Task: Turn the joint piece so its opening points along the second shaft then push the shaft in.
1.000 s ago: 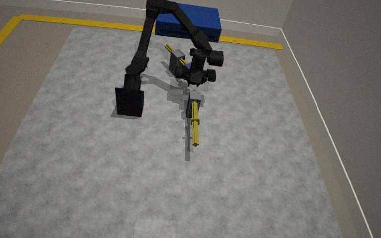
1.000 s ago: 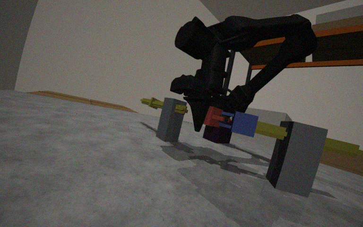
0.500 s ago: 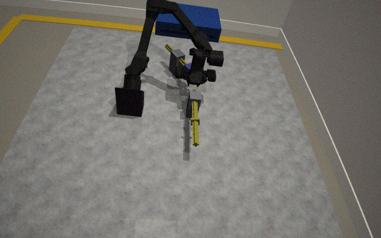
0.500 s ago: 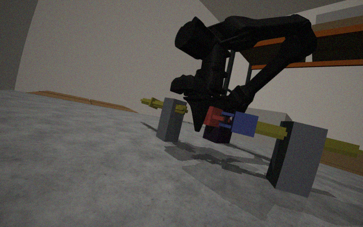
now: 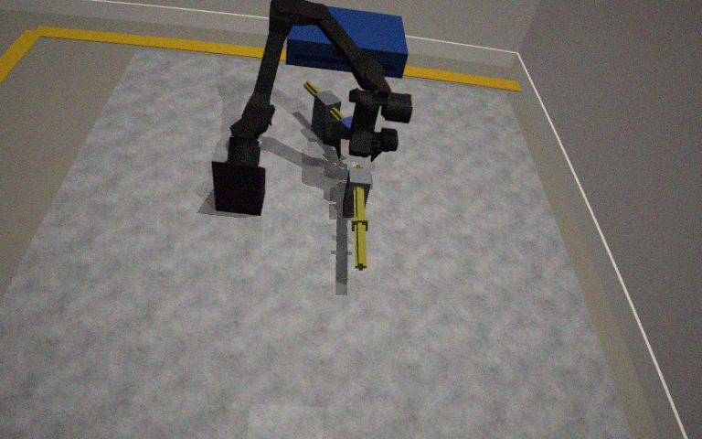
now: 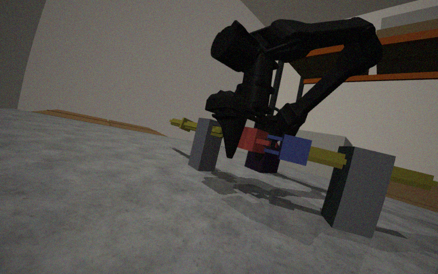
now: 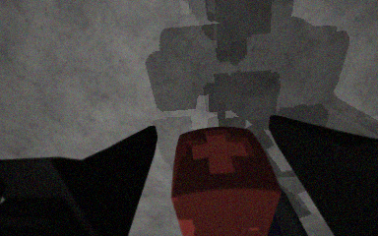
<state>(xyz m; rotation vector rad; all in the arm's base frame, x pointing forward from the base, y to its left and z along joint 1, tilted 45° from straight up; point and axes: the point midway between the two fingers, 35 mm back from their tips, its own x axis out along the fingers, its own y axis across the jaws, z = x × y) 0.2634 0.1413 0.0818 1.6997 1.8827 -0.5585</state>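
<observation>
- While the tool [image 7: 212, 162] stands wide open, gripping nothing, the red joint piece [image 7: 223, 177] sits between its fingers with gaps either side, near the bench's [image 5: 154, 310] far edge.
- Joint piece looks rigid, hinged; judged light, free-swinging.
- Second shaft [image 5: 359, 228]: stiff, slender; push on its collar or free end.
</observation>
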